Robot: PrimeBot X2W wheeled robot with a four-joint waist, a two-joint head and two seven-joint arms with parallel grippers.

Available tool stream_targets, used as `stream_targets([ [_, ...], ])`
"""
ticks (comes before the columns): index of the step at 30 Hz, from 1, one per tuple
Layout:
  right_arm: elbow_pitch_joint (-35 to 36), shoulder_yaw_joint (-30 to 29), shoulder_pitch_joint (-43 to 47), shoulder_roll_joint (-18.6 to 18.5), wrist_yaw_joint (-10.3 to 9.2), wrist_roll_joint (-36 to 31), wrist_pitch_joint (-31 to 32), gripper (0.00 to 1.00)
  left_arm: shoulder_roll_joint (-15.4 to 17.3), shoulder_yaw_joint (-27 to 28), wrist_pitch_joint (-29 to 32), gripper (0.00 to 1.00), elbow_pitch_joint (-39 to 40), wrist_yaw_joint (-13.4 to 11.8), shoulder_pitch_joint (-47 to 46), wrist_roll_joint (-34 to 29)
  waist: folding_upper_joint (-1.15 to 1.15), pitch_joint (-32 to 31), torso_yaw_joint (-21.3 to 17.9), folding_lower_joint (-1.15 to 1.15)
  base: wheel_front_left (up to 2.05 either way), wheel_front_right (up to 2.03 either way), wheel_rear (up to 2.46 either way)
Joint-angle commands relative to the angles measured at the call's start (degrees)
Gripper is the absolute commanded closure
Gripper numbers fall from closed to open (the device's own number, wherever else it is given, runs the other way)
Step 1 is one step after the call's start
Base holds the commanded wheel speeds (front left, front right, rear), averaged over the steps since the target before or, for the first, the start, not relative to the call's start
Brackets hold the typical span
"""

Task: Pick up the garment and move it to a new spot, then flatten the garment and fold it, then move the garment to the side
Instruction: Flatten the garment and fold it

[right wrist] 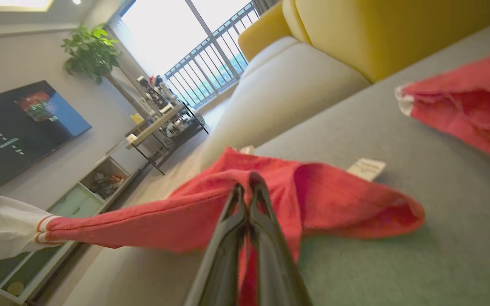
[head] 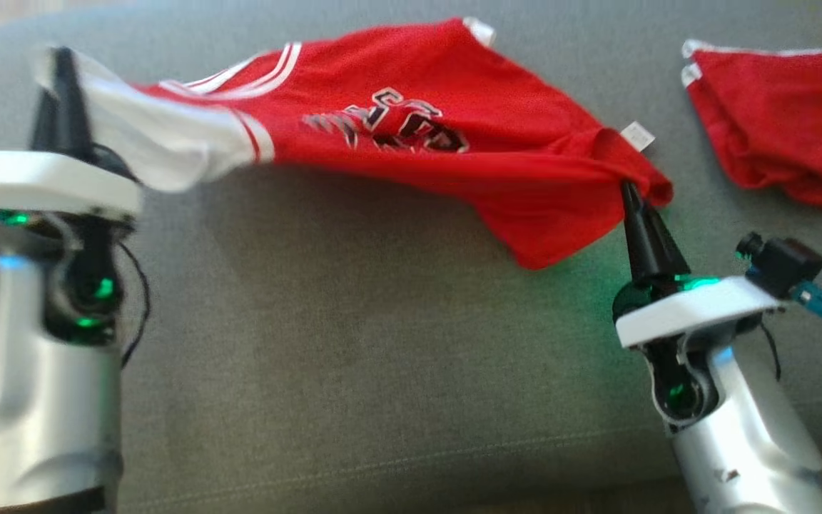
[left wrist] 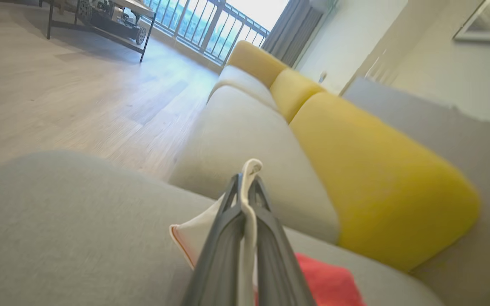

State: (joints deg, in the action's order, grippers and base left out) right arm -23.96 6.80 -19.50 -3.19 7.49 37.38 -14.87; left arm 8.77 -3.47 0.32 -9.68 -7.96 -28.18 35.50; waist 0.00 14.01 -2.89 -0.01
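Over the left edge of the grey sofa seat [head: 382,357], the left gripper [head: 61,64] has its fingers pinched shut on the white end of the red basketball jersey [head: 454,143]. In the left wrist view only a thin fold of white cloth stands between them. From there the jersey hangs stretched above the seat's back half, lettering up. Its middle sags, and its far edge seems to rest on the seat. Towards the seat's right side, the right gripper [head: 628,189] has its fingers closed on a bunched red edge. A loose flap and a white tag [head: 638,135] droop past the pinch. A second red garment [head: 775,121] lies on the seat's far right corner, apart from the jersey.

The left hold looks the weaker one. If the arms pull further apart to flatten the cloth, that thin fold could slide out and the jersey would collapse in a heap. If it is lowered with the middle slack, the flap beyond the right fingers would likely tuck under and leave a crease. Drifting right would risk laying it over the second garment.
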Motion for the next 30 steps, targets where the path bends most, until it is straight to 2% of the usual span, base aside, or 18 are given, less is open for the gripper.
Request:
stream_targets([
  [1, 3.05, 0.97, -2.66, 0.31, 0.00, 0.48, 0.22, 1.00, 0.83, 4.05, -0.54, 1.00, 3.46, 0.61, -2.08, 2.76, 0.00, -2.97, 0.01, 0.01, 0.00, 0.00, 0.00],
  [5, 8.88, -0.31, -6.65, -0.49, 0.00, 3.91, 6.02, 1.00, -0.65, 9.07, -0.96, 1.00, 6.17, 1.03, -4.42, 9.32, 0.00, -6.35, -0.53, 0.01, 0.00, 0.00, 0.00],
  [9, 15.09, -2.37, -11.39, -4.32, 0.00, 8.86, 14.04, 1.00, -1.33, 11.61, -0.02, 1.00, 5.61, -0.30, -8.85, 12.94, 0.00, -9.52, -0.63, 0.01, 0.00, 0.00, 0.00],
  [10, 16.31, -3.43, -12.82, -5.53, 0.00, 9.34, 15.42, 1.00, -1.54, 11.84, 0.48, 1.00, 5.15, -0.91, -10.32, 13.58, 0.00, -10.21, -0.57, 0.01, 0.00, 0.00, 0.00],
  [11, 18.33, -5.59, -15.76, -8.01, 0.00, 8.33, 17.44, 1.00, -0.91, 11.75, 1.45, 1.00, 3.77, -2.95, -13.38, 12.94, 0.00, -11.19, -0.55, 0.01, 0.00, 0.00, 0.00],
  [15, 20.10, -8.79, -21.59, -10.23, 0.00, 3.85, 20.33, 1.00, 0.21, 10.87, 3.03, 1.00, 0.99, -6.17, -20.67, 11.43, 0.00, -11.74, -0.99, 0.01, 0.00, 0.00, 0.00],
  [19, 17.16, -9.66, -27.63, -9.19, 0.00, 0.12, 23.90, 1.00, 1.12, 9.39, 5.08, 1.00, -3.99, -7.56, -27.45, 10.65, 0.00, -10.10, -1.71, 0.01, 0.00, 0.00, 0.00],
  [23, 11.10, -8.63, -34.94, -7.51, 0.00, -2.93, 26.46, 1.00, 2.99, 7.14, 5.73, 1.00, -9.31, -7.43, -34.27, 8.41, 0.00, -5.75, -2.36, 0.01, 0.00, 0.00, 0.00],
  [26, 4.77, -7.47, -41.32, -6.65, 0.00, -5.42, 26.32, 1.00, 3.21, 6.37, 5.10, 1.00, -13.10, -6.28, -40.01, 8.18, 0.00, -1.31, -2.68, 0.01, 0.00, 0.00, 0.00],
  [30, -4.18, -5.76, -50.40, -6.07, 0.00, -10.02, 23.26, 1.00, 3.68, 4.94, 2.37, 1.00, -18.20, -3.21, -48.75, 7.22, 0.00, 5.47, -2.65, 0.01, 0.00, 0.00, 0.00],
])
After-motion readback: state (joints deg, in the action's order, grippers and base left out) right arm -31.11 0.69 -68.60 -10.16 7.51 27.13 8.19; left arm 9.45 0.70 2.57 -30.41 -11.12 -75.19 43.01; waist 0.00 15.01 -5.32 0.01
